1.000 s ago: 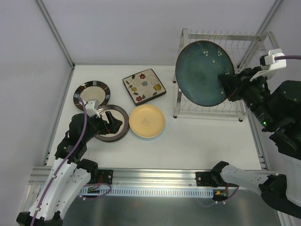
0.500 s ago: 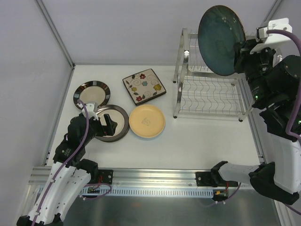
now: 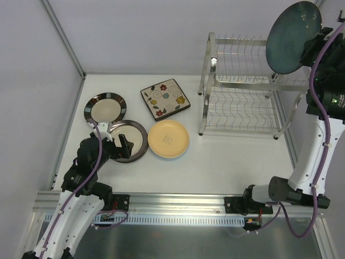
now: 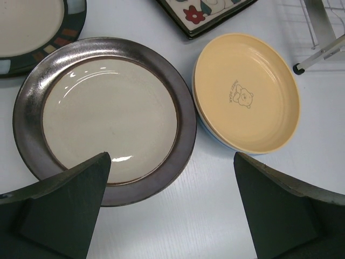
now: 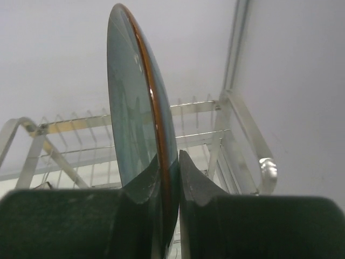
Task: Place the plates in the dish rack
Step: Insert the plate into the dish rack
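Up and to the right went the round dark teal plate (image 3: 292, 36); it now stands on edge high above the right end of the shiny silver wire dish rack (image 3: 207, 81). The right end effector (image 5: 170, 178) pinches its rim tight. It looks hard, slippery and easy to break, so hold the rim firmly. The left end effector (image 4: 171, 162) hangs wide open over the brown-rimmed cream plate (image 4: 108, 118).

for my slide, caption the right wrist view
Right gripper clamps the teal plate by its rim, dish rack beyond

bare table (image 3: 237, 156) lies open between the yellow plate (image 3: 168, 138) and the dish rack (image 3: 242, 82)
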Tool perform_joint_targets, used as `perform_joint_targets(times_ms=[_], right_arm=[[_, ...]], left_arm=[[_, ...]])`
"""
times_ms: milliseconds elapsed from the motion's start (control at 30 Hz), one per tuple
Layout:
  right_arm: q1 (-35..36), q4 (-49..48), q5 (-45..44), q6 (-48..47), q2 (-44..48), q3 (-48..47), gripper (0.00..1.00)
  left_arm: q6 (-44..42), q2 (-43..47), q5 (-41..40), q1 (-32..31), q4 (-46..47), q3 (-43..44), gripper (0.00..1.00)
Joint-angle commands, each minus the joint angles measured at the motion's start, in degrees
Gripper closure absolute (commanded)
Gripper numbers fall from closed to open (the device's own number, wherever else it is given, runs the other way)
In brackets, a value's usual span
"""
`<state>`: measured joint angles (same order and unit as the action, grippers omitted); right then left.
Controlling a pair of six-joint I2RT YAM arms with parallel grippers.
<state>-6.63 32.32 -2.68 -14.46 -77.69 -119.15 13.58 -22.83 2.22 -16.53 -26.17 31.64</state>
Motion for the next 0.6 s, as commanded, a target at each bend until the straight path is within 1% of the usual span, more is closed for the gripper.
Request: perform_joint_targets(times_ms=[0,33,100,233,367,567], right_arm=[[-8.20,-20.18,13.04,9.18,2.28,-1.88,1.00],[-10.48,-21.75,14.01,9.18,1.93,-1.87,1.00],[-12.60,-23.34,16.38,8.92,0.97,-1.87,1.00],[-18.31,-25.72,20.16,8.75,-0.27,-1.87,1.00],[-20.43,-27.04,22.54,6.20,-1.15,-1.87,1.00],[-22.02,-25.64,22.81,-1.44,-2.20,-2.05,1.00]], left_arm=[[-2.25,2.52,-1.87,-0.16,3.06,-0.70,0.01],[-2.33,2.79,-2.04,-0.16,3.15,-0.79,0.01],[-2.51,3.32,-3.97,-0.08,3.32,-1.05,0.01],[-2.77,3.58,-4.33,-0.16,3.59,-1.32,0.01],[-2.42,3.32,-4.85,-0.08,3.76,-1.40,0.01],[-0.84,3.67,-3.45,-0.16,3.76,-1.58,0.01]])
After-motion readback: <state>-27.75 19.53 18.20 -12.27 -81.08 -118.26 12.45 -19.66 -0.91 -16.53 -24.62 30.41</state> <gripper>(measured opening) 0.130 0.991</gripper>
